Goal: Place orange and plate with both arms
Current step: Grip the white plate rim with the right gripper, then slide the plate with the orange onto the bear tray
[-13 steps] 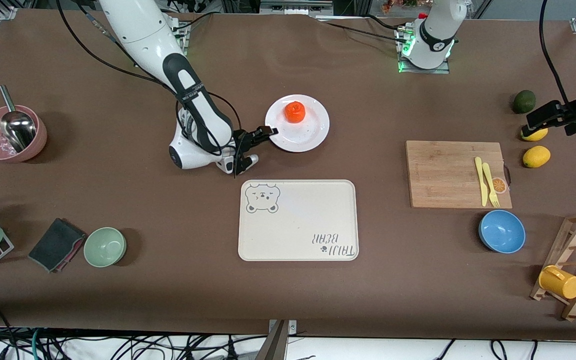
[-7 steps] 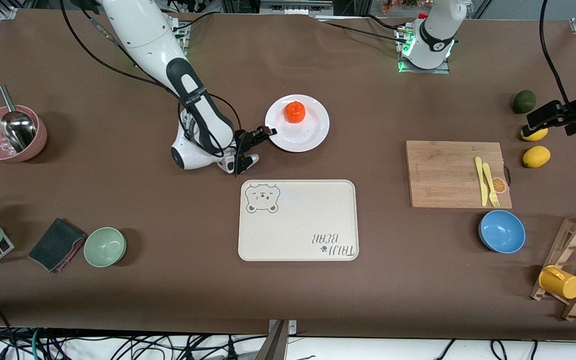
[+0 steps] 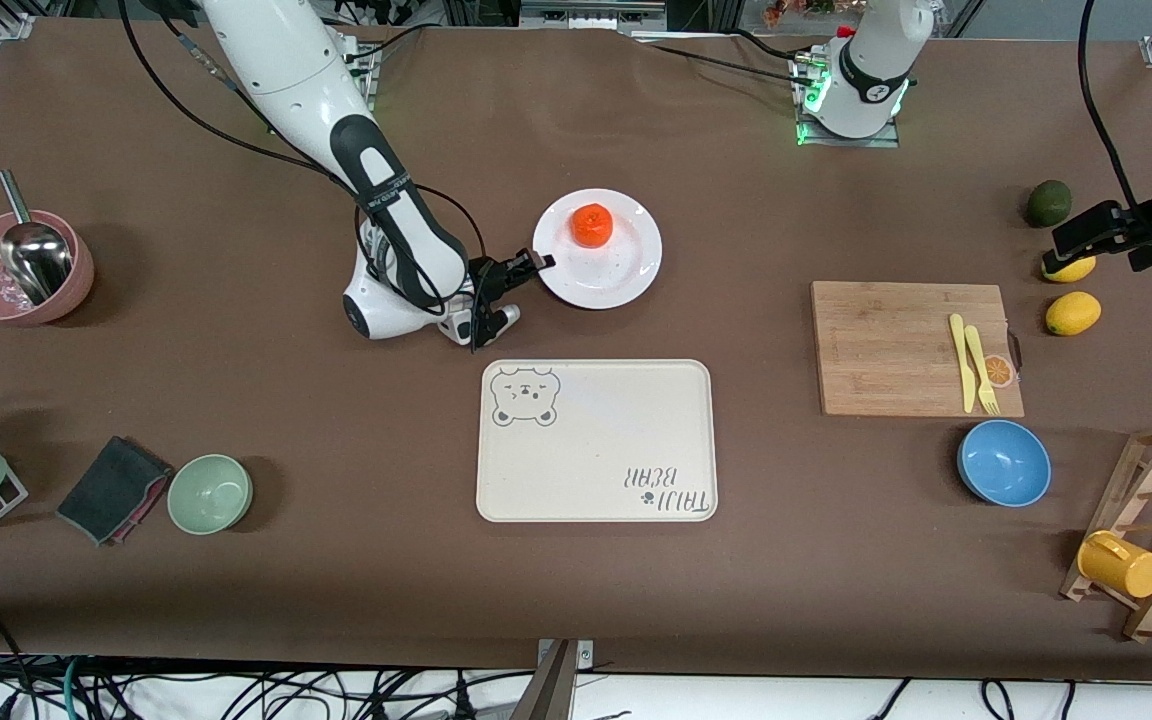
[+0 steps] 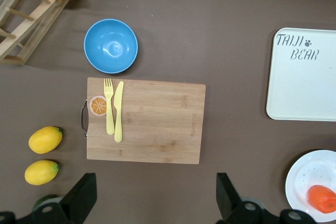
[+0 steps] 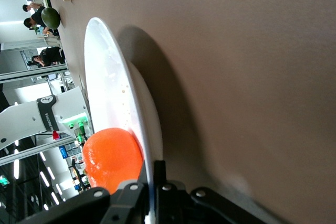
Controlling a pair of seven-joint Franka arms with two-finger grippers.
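Observation:
The white plate lies on the brown table between the two bases, farther from the front camera than the cream tray. The orange sits on it, off-centre. My right gripper is shut on the plate's rim at the edge toward the right arm's end. In the right wrist view the rim runs between the jaws of the right gripper, and the orange sits just past them. My left gripper hangs open and empty over the lemons at the left arm's end, its fingers spread wide in its wrist view.
The cream bear tray lies nearer the front camera than the plate. A cutting board with a yellow knife and fork, a blue bowl, lemons and a mug rack occupy the left arm's end. A pink bowl and a green bowl sit at the right arm's end.
The right gripper has closed onto the plate's rim. The plate with the orange has shifted slightly toward the left arm's end. The left arm has not moved.

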